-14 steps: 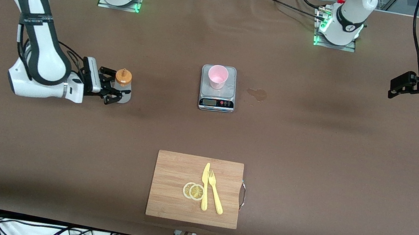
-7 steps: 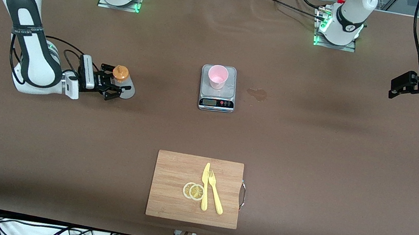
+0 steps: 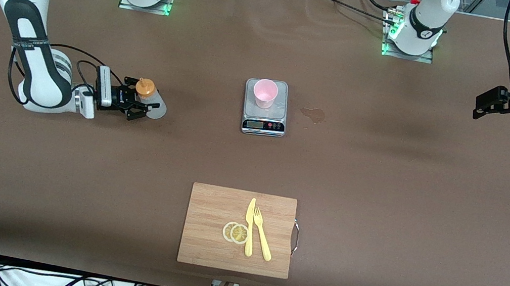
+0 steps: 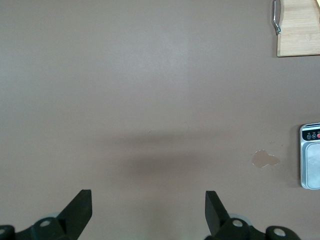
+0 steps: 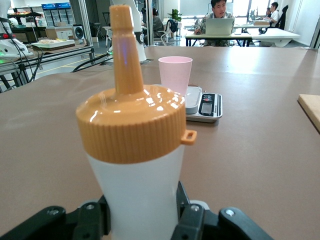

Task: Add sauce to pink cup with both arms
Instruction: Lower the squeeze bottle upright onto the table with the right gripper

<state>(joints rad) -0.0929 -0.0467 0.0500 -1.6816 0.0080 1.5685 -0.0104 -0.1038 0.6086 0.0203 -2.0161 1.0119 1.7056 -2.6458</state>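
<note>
Brown matte counter fills pretty much the whole scene, with an office and some people in the background of the right wrist view; dead centre sits a small grey kitchen scale, and the small pale pink plastic cup stands upright on its platform, empty as far as I can tell; there's a little wet-looking stain just beside the scale toward the left arm's end.

Right hand is low toward the right arm's end of the counter and closed around the body of the small translucent whitish squeeze bottle with the orange-yellow screw cap; bottle looks upright with the nozzle up, and whether its base touches the counter I can't say; it's well apart from the cup.

Left hand hangs over bare counter at the left arm's end with its fingers spread wide, holding nothing; that arm is just waiting.

Nearer the front camera there's a bamboo cutting board with two lemon slices, a yellow plastic knife and fork; not part of the job.

So I'd say we're past the grab stage; next it needs to carry the bottle over to the cup, and my guess is the left hand has to come in to steady something before the nozzle tips down and squeezes.
</note>
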